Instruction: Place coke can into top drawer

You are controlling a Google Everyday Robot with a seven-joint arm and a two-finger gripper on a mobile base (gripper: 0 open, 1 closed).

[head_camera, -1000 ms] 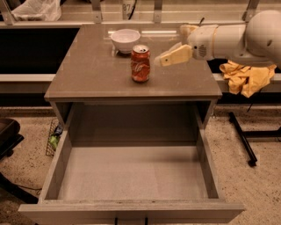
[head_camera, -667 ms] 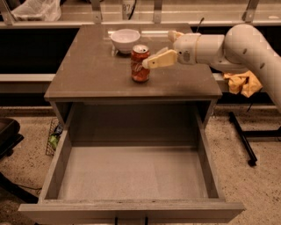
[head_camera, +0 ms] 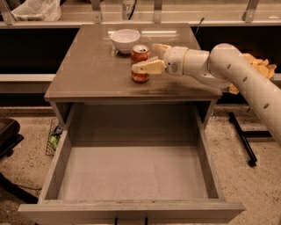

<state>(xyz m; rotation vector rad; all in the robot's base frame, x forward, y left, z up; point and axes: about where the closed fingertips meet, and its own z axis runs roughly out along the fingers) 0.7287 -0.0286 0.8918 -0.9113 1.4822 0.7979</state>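
Observation:
The coke can [head_camera: 140,57] stands upright on the cabinet top [head_camera: 88,74], red with a silver top. My gripper [head_camera: 152,57] has come in from the right and is open. Its near finger [head_camera: 148,67] crosses in front of the can and its far finger [head_camera: 160,47] sits behind and to the right. The can is still on the surface. The top drawer [head_camera: 56,165] is pulled fully out below the cabinet top, and its pale bottom holds nothing.
A white bowl [head_camera: 125,39] sits just behind and left of the can. A plastic bag [head_camera: 33,9] lies at the back left. A yellow cloth [head_camera: 260,67] is behind my arm. A black chair [head_camera: 6,136] stands at the left and a black stand leg [head_camera: 241,140] lies on the floor at the right.
My arm has moved left across the cabinet top. The gripper went from well right of the can to reaching around it. The can has not moved.

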